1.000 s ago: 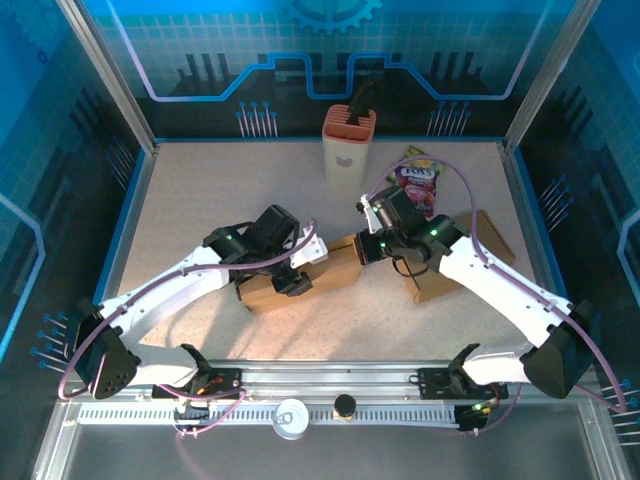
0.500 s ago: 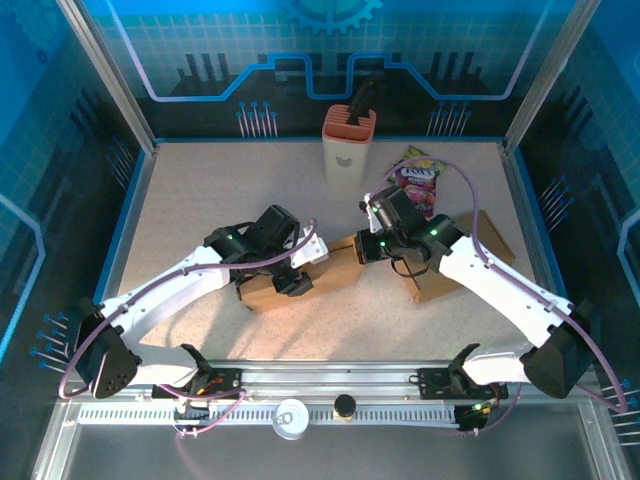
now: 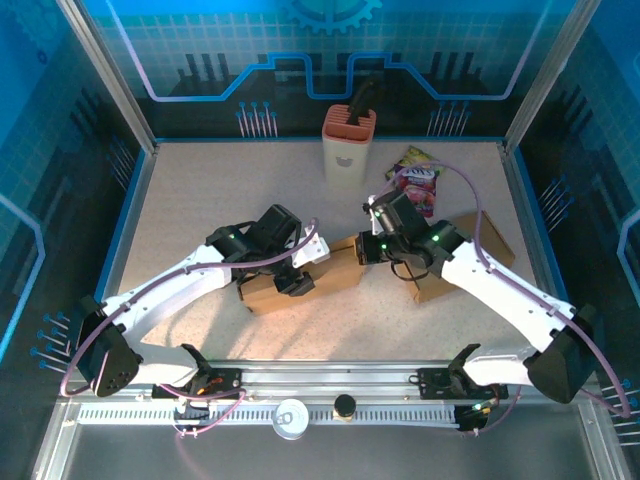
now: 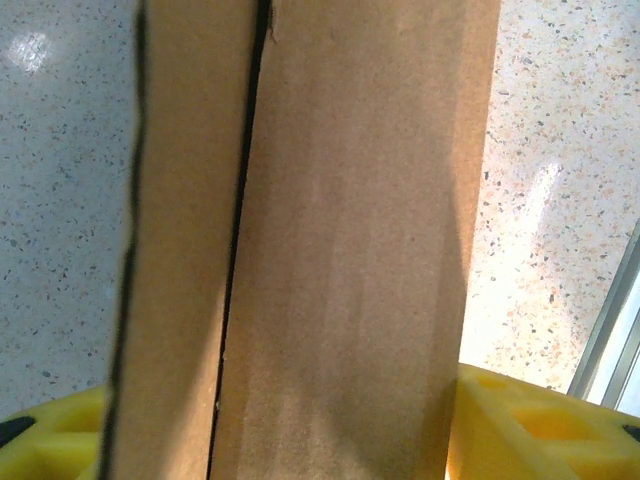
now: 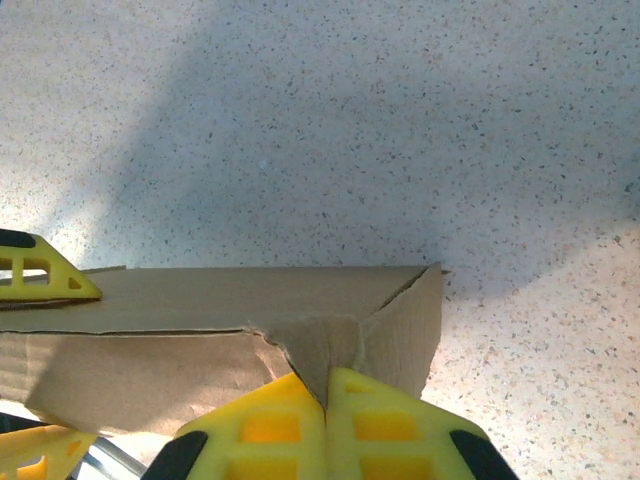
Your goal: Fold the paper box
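Gripping paper box [image 3: 338, 268]: L gripper [image 3: 292, 278], R gripper [image 5: 325, 393].

arms [image 3: 160, 290]: white, black joints | cables [image 3: 476, 205]: purple | hand fingers [image 5: 385, 425]: yellow

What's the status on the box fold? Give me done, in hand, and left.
Done: the paper box looks formed into a body, its long seam nearly closed.
In hand: the left gripper clamps across the body. The right gripper, shut, works the end flap, which is creased, not flat.
Left: tuck that flap. The other end can't be judged.
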Controlling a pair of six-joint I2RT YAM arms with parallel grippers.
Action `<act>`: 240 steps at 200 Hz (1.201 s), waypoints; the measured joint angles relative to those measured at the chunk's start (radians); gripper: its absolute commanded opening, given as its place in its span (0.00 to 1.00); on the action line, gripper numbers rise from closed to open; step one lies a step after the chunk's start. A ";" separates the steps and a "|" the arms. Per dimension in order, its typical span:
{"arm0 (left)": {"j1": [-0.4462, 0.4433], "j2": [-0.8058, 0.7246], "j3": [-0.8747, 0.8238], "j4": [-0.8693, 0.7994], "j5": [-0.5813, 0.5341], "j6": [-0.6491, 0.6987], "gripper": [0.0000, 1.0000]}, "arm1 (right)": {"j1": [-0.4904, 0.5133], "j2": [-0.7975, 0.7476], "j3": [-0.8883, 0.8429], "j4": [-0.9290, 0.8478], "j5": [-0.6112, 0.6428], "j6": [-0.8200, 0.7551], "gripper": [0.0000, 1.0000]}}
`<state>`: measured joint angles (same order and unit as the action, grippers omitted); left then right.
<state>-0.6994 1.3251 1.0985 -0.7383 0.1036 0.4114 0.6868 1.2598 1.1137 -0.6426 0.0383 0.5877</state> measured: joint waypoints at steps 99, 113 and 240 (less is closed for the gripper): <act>0.040 0.013 0.000 0.003 0.033 -0.029 0.59 | 0.002 -0.106 -0.204 0.241 0.017 -0.082 0.00; 0.042 0.013 0.000 0.004 0.033 -0.034 0.59 | 0.013 -0.121 -0.230 0.271 0.037 -0.092 0.00; 0.069 -0.176 -0.086 0.087 0.027 -0.172 0.69 | 0.157 -0.137 -0.296 0.359 0.288 -0.122 0.00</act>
<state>-0.6308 1.1492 1.0122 -0.6514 0.1303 0.2394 0.8436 1.1229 0.8177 -0.2836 0.3264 0.4660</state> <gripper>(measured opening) 0.692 0.041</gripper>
